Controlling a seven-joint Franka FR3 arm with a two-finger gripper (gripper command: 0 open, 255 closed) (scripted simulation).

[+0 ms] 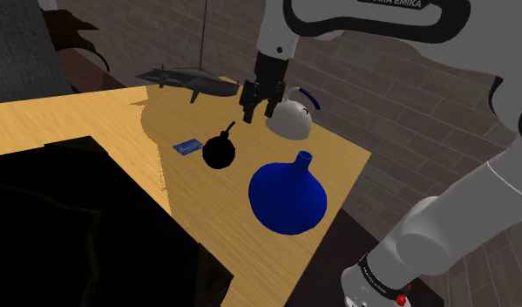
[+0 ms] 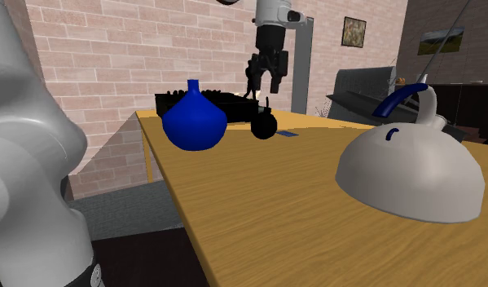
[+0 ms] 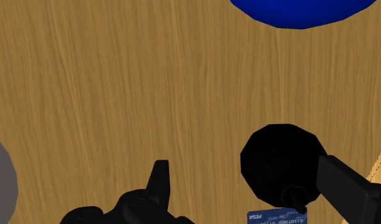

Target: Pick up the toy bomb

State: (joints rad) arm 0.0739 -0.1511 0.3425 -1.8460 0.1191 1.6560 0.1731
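Wooden desk (image 1: 84,113) with plain visible grain, brick walls (image 2: 112,49) behind it. The toy bomb (image 1: 219,152) sits on the desk, a black ball with a short fuse, just beside a small blue card (image 1: 188,146). Near it stand a glossy blue vase (image 1: 288,196), round-bellied and narrow-necked, and a pale domed kettle (image 1: 291,122) with a blue handle. The black tool (image 1: 258,115) hangs above the bomb, fingers spread apart, gripping nothing.

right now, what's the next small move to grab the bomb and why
Probably slide sideways to centre over the bomb before descending. The gripper hangs open above the table, and the wrist view shows the bomb off-centre, by one finger rather than between both.
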